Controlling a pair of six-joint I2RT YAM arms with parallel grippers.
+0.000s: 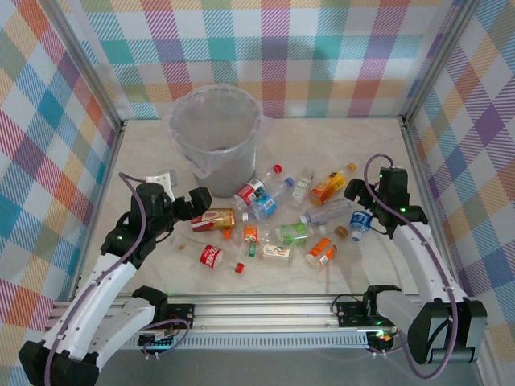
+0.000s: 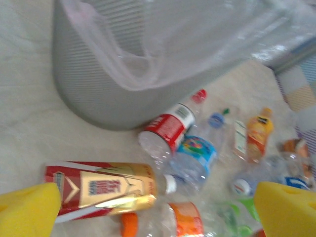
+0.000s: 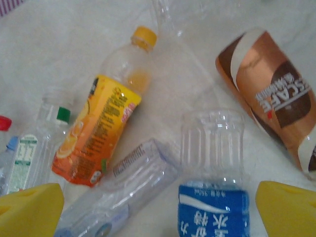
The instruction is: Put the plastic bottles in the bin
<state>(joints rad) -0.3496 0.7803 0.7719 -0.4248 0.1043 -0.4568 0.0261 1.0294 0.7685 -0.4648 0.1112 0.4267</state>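
Plastic bottles (image 1: 291, 233) lay scattered on the table (image 1: 378, 269) at 5 o'clock from the bin (image 1: 233, 165), none of them held.
Left gripper (image 1: 201, 200), spread wide and empty, hovered by the red-and-gold bottle (image 2: 106, 187), whose long axis ran 9 to 3, in line with the fingers, so a wrist turn looked needed. Right gripper (image 3: 158, 210), equally wide and empty, had the blue-labelled bottle (image 3: 213, 210) lying 12 to 6.

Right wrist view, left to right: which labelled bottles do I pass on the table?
green-capped bottle → orange juice bottle → blue-labelled water bottle → brown coffee bottle
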